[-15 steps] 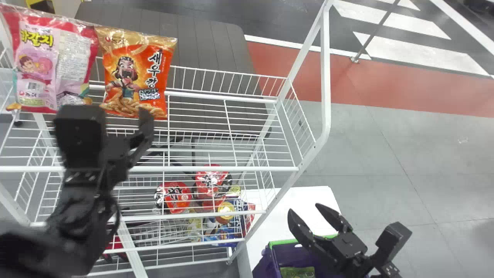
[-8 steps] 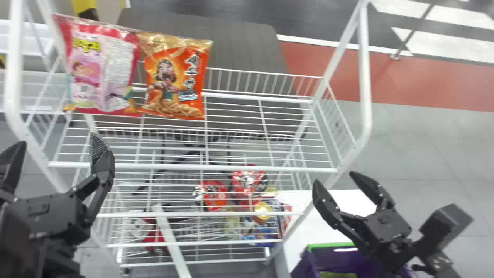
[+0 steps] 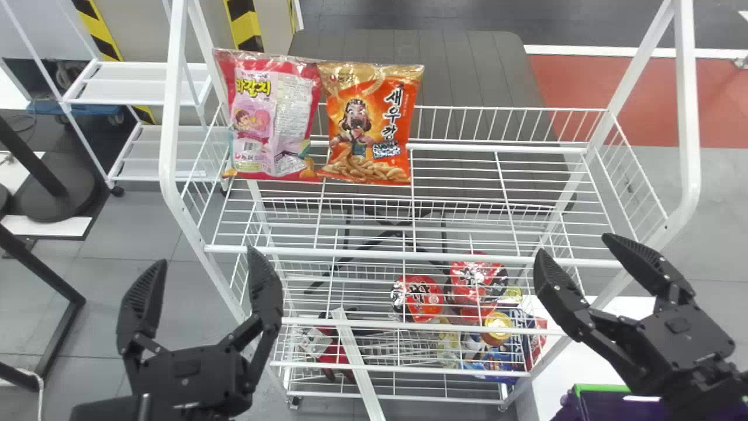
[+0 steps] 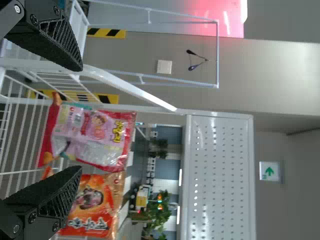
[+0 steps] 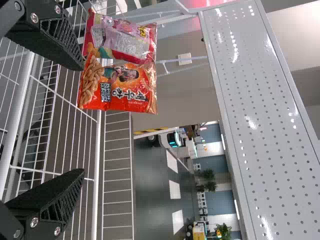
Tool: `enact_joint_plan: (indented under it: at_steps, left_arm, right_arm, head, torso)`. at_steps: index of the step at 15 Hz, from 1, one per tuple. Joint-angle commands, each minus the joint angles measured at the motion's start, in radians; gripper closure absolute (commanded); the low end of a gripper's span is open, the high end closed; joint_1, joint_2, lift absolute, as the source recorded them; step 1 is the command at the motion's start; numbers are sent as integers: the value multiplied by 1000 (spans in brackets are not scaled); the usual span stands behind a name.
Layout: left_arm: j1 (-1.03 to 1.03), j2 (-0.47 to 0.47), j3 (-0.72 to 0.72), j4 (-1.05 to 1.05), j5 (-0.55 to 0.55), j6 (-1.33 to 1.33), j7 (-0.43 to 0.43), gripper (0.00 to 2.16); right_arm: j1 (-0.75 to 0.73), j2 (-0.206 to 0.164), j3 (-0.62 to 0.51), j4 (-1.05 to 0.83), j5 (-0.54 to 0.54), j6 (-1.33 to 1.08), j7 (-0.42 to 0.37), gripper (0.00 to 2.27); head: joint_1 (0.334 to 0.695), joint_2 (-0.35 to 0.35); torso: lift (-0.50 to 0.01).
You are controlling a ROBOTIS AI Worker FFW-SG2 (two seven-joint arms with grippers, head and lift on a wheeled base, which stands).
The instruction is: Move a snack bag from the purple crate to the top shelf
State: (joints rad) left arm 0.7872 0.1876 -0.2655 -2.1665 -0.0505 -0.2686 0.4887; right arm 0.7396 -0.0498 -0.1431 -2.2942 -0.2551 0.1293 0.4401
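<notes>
The left gripper (image 3: 201, 292) stands open and empty in front of the rack's left side; in the left wrist view the left gripper (image 4: 75, 120) has its fingers spread. At the rack's right front, the right gripper (image 3: 575, 248) is open with nothing held; the right wrist view shows the right gripper (image 5: 75, 120) likewise. On the top shelf (image 3: 456, 181), a pink snack bag (image 3: 272, 117) and an orange snack bag (image 3: 371, 126) stand side by side at the left back. Part of the purple crate (image 3: 605, 406) with its green rim is at the lower right, beneath the right arm.
Lower shelves hold red packages (image 3: 423, 298) and a yellow-lidded cup (image 3: 497, 327). White uprights (image 3: 688, 117) frame the rack's sides. A white table (image 3: 590, 351) carries the crate. Another white rack (image 3: 146, 85) and black stands (image 3: 52, 199) are at the left.
The head view has swung left, so rack and bags appear farther right. The left gripper has drawn back from in front of the top shelf toward the left. Both bags remain on the shelf.
</notes>
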Motion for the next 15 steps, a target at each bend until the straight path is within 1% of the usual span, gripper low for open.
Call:
enact_joint_plan:
  at_steps: [1, 5, 7, 8, 11, 15]
  left_arm:
    - [-8, -4, -8, -3, 14, 35, -7, 120]
    - [-22, -2, -44, -53, 3, 115, -9, 117]
    - [-29, -4, -61, -91, -19, 250, -7, 113]
    - [-34, -5, -64, -93, -22, 259, -1, 113]
    - [-55, -5, -89, -98, -71, 375, 14, 110]
    - [-60, -7, -87, -96, -89, 372, 39, 107]
  right_arm:
    - [6, 1, -6, 5, -12, 2, -1, 93]
    - [12, 1, -9, 7, -13, 2, -11, 97]
    - [14, 1, -9, 5, -9, 5, -23, 97]
    - [14, 1, -10, 5, -7, 2, -23, 97]
    - [11, 1, -10, 5, 0, 14, -24, 97]
    - [-2, 1, -3, 10, 17, 23, -23, 97]
  head:
    - [695, 3]
    - [695, -21]
    - [695, -45]
    - [695, -52]
    - [695, -64]
    - [695, -71]
  torso:
    - [0]
    - [0]
    - [0]
    - [0]
    - [0]
    - [0]
